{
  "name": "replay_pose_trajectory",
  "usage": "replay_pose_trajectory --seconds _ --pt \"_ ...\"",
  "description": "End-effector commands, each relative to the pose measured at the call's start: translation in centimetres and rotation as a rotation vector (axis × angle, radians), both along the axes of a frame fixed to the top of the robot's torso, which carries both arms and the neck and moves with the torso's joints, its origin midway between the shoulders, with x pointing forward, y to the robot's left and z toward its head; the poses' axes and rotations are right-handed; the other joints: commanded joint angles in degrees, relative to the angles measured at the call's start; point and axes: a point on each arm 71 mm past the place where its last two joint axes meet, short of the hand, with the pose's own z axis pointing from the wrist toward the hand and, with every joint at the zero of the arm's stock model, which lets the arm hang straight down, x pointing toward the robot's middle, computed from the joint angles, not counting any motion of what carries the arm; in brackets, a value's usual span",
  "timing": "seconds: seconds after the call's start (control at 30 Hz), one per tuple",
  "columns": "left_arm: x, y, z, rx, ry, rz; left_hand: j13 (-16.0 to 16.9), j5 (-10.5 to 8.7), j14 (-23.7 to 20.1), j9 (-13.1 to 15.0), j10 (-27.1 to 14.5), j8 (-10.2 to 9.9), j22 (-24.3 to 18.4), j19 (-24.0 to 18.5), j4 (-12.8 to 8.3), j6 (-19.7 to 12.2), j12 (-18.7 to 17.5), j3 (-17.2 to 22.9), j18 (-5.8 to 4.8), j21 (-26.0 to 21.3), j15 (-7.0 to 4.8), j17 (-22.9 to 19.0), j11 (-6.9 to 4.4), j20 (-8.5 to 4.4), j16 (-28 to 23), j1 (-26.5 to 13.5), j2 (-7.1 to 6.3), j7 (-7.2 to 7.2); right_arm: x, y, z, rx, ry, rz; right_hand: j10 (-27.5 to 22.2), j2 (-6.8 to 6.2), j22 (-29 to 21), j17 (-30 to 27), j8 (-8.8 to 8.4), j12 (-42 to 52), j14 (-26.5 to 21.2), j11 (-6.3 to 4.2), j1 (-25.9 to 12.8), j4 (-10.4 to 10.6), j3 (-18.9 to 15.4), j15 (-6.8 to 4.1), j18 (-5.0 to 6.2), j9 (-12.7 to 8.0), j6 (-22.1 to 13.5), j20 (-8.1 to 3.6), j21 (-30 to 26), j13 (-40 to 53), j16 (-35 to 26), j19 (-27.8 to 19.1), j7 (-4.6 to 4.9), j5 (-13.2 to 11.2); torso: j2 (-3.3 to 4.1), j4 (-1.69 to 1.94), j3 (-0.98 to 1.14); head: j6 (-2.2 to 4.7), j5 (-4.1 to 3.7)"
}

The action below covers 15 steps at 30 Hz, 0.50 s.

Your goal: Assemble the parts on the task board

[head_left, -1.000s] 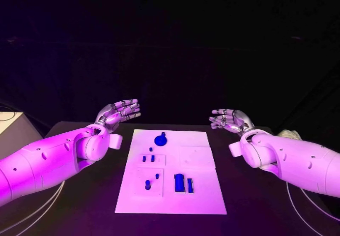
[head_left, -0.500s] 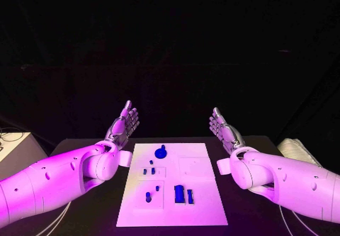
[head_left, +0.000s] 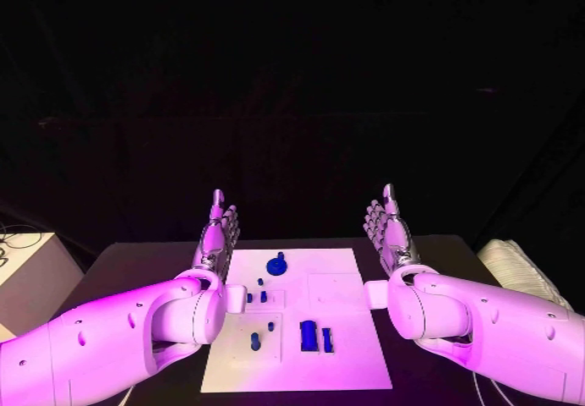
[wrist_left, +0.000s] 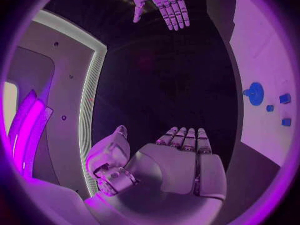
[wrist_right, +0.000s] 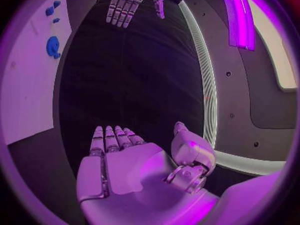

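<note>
White task board (head_left: 341, 338) lay between your hands; left hand (head_left: 217, 239) and right hand (head_left: 390, 237) stood flat-fingered, empty, blue parts (head_left: 314, 336) untouched.

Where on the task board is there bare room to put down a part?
The task board is bare along its right side, right of the two tall blue blocks, and above them. The left half is crowded: round part, small pegs. Both hands, left hand and right hand, flank it.
</note>
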Motion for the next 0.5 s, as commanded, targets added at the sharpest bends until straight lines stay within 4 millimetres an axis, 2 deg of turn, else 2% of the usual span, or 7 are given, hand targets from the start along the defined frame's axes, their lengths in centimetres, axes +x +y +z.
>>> replay_pose_trajectory --seconds 0.03,0.5 --pt "-0.10 0.36 0.25 0.036 -0.025 0.072 -0.05 -0.20 -0.21 -0.07 -0.21 -0.19 -0.06 -0.20 0.00 -0.30 -0.33 -0.23 -1.18 -0.34 -0.01 -0.09 -0.01 -0.01 -0.20 -0.34 -0.03 0.00 -0.01 -0.20 0.15 0.002 -0.016 -0.032 -0.30 -0.01 -0.07 -0.08 -0.20 -0.34 -0.29 0.00 -0.31 -0.01 -0.24 0.01 -0.80 -0.05 -0.22 -0.01 -0.28 -0.06 -0.37 -0.27 0.02 -0.30 -0.01 0.00 0.01 0.00 -0.01" --pt "-0.10 0.36 0.25 0.036 -0.025 0.072 -0.05 -0.20 -0.21 -0.07 -0.21 -0.19 -0.06 -0.20 0.00 -0.30 -0.33 -0.23 -1.18 -0.34 -0.01 -0.09 -0.01 -0.01 -0.20 -0.34 -0.03 0.00 -0.01 -0.20 0.15 0.002 -0.016 -0.032 -0.30 -0.01 -0.07 -0.08 -0.20 -0.34 -0.29 0.00 -0.31 -0.01 -0.24 0.01 -0.80 -0.05 -0.22 -0.01 -0.28 -0.06 -0.37 -0.27 0.02 -0.30 -0.01 0.00 0.01 0.00 -0.01"
